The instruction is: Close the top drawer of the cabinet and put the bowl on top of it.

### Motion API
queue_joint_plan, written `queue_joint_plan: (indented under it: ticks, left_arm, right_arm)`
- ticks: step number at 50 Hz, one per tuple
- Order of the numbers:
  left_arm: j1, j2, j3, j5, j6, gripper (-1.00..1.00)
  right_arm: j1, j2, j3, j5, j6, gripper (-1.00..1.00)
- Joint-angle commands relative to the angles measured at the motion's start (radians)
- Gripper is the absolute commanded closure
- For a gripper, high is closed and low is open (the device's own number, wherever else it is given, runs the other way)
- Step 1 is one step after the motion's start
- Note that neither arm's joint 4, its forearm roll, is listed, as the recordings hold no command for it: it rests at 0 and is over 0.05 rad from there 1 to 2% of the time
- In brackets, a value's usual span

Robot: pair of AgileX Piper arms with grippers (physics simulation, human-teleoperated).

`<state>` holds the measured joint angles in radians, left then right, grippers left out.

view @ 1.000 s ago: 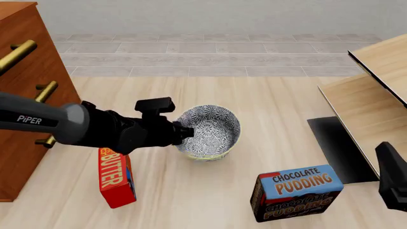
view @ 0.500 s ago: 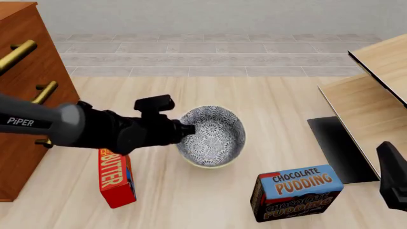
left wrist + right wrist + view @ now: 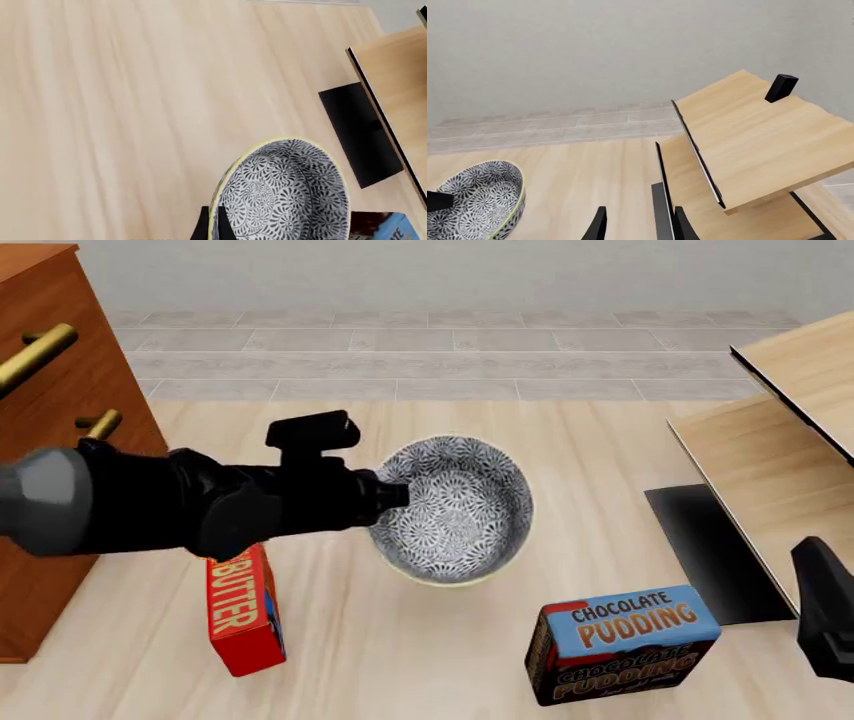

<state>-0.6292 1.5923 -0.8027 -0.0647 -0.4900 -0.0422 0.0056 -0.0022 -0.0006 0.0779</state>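
Two arms share this counter [image 3: 400, 660], but only the left one is at work. Its tool [image 3: 387, 495] is pinched shut on the near-left rim of the bowl [image 3: 461, 510], one finger inside the wall and one outside, as the left wrist view shows at the yellow-green edge [image 3: 215, 220]. The rim grip suits a deep, wide bowl that the fingers could never span. The bowl looks raised off the counter and tipped slightly, somewhere over the middle, between the cabinet [image 3: 54, 440] at the left edge and the pale wooden furniture [image 3: 787, 440] at the right edge. I judge it is being carried toward the cabinet top, which rises above the frame's corner. Whether the top drawer [image 3: 38, 352] is fully shut I cannot tell; its brass handle juts out at an angle.

The right tool [image 3: 637, 227] hangs idle near the right edge with its fingers parted and nothing between them, well clear of the lift. A red butter box [image 3: 243, 615] stands under the left arm, and a chocolate pudding box [image 3: 621, 640] sits toward the near edge.
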Motion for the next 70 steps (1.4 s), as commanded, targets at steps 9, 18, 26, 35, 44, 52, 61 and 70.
queue_joint_plan:
  ticks: [9,18,26,35,44,52,61,70]
  left_arm:
    - [-0.03,-0.197,-0.015,0.119,0.032,1.0]
    - [-0.018,-0.269,-0.05,0.222,0.025,1.0]
    - [-0.009,-0.305,-0.094,0.322,0.023,1.0]
    - [0.035,-0.381,-0.165,0.486,-0.024,1.0]
    - [0.081,-0.449,-0.228,0.606,-0.042,1.0]
    - [0.133,-0.465,-0.291,0.714,-0.031,1.0]
    - [0.193,-0.479,-0.374,0.837,-0.024,1.0]
    - [0.236,-0.495,-0.435,0.927,-0.057,1.0]
  right_arm:
    - [0.003,0.002,0.001,0.001,-0.003,-1.0]
    - [0.004,0.005,0.0,0.0,-0.005,-1.0]
    - [0.005,0.002,-0.001,0.004,-0.006,-1.0]
    - [0.011,0.005,0.0,0.003,-0.008,-1.0]
    - [0.009,0.002,-0.001,0.005,-0.009,-1.0]
    - [0.012,0.001,0.0,0.006,-0.011,-1.0]
    - [0.01,0.001,-0.001,0.006,-0.009,-1.0]
    - [0.007,0.003,0.0,0.003,-0.007,-1.0]
